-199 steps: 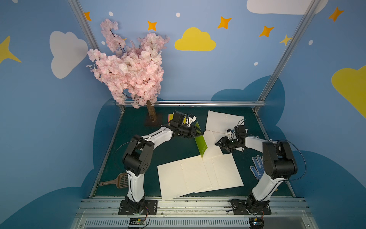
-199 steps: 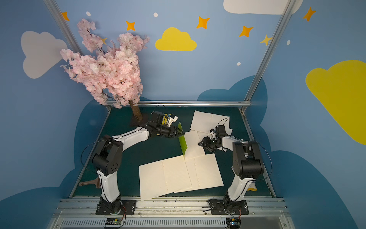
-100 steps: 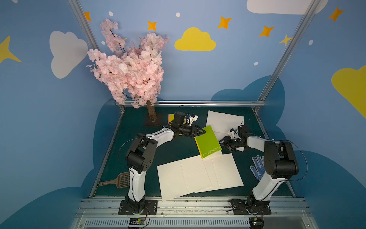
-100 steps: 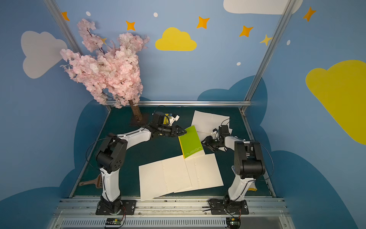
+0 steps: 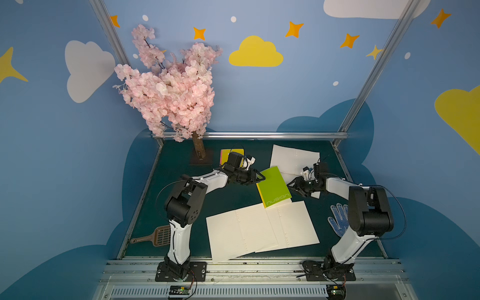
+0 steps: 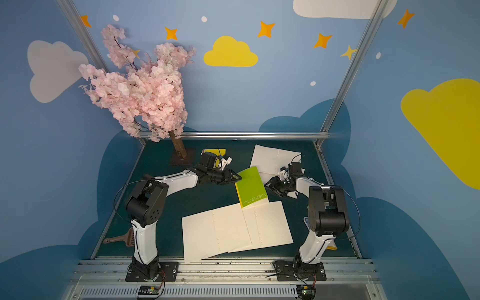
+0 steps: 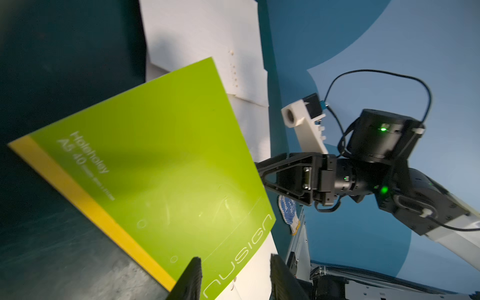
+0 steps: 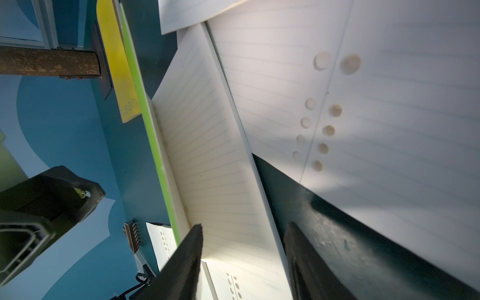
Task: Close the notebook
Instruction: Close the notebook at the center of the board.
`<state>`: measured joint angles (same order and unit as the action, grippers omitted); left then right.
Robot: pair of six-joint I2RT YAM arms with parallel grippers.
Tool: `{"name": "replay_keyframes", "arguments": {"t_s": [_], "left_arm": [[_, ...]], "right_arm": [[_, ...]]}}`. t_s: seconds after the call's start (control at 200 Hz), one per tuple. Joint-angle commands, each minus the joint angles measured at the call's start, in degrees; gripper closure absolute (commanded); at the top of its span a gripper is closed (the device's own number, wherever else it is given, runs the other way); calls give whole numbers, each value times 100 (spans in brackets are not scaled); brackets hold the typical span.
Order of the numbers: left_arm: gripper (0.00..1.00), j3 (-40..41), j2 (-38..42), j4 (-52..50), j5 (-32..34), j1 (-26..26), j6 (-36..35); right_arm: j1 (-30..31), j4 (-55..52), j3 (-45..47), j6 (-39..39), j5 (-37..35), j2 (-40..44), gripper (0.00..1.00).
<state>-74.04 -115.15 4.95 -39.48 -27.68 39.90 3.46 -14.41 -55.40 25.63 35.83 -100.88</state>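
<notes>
1. Notebook [image 5: 275, 185]: green cover up, on the dark mat [image 5: 228, 197], well apart from the tree [image 5: 198, 150], on the side toward your right arm.
2. Long axis: it runs crosswise to the line from the tree to the notebook. The yellow strip [image 7: 85, 207] of the spine is the edge nearest the tree, and the free edge is the one farthest from it.
3. Cover: in the right wrist view it stands a little off the lined page [image 8: 213, 168], so the wedge gapes away from the tree. It is not yet flat.
4. Left gripper [image 5: 259, 178]: between the tree and the notebook, by the spine edge. Its fingers [image 7: 191, 278] are part-way apart, with nothing between them.
5. Right gripper [image 5: 292, 184]: beyond the notebook from the tree, low at the mouth of the wedge. Its fingers [image 8: 187, 259] are part-way apart. The page edge runs between them and does not look pinched.
6. Judgement: the cover has to fall away from the tree, onto the spot your right gripper occupies. You likely need to clear that gripper first. The left one is better placed to press down.
</notes>
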Motion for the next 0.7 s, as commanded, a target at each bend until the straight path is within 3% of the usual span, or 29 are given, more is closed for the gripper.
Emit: {"name": "replay_keyframes", "arguments": {"t_s": [0.0,0.385,0.696], "left_arm": [[55,108,175,-310,553,-80,35],[55,122,115,-981,1336,-220,-17],[54,257,144,-1049,1457,-256,117]], "right_arm": [[-25,-171,-104,-50,-154,177,46],[-62,-205,-69,-17,-295,295,44],[-113,-134,2,38,-296,438,43]]}}
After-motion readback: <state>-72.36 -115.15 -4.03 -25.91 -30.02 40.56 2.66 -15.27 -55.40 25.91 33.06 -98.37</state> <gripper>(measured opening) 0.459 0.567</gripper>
